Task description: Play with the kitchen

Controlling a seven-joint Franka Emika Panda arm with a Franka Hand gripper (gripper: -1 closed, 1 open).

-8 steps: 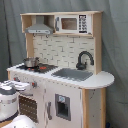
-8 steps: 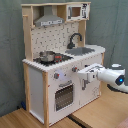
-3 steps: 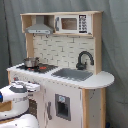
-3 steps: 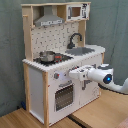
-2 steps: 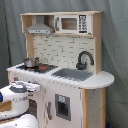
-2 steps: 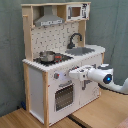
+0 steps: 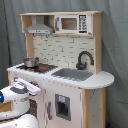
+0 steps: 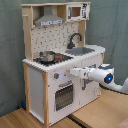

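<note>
One toy kitchen (image 7: pixel 60 75) fills the middle of both exterior views, standing on a wooden floor (image 8: pixel 100 112) in the second exterior view. A small pot (image 8: pixel 47 56) sits on its stovetop, left of the grey sink (image 8: pixel 82 50) and black faucet (image 8: pixel 75 39). The arm's gripper (image 8: pixel 73 73) reaches from the right of the frame to the kitchen's front panel, just above the oven door (image 8: pixel 63 95). Whether the jaws are spread or pressed together cannot be told.
</note>
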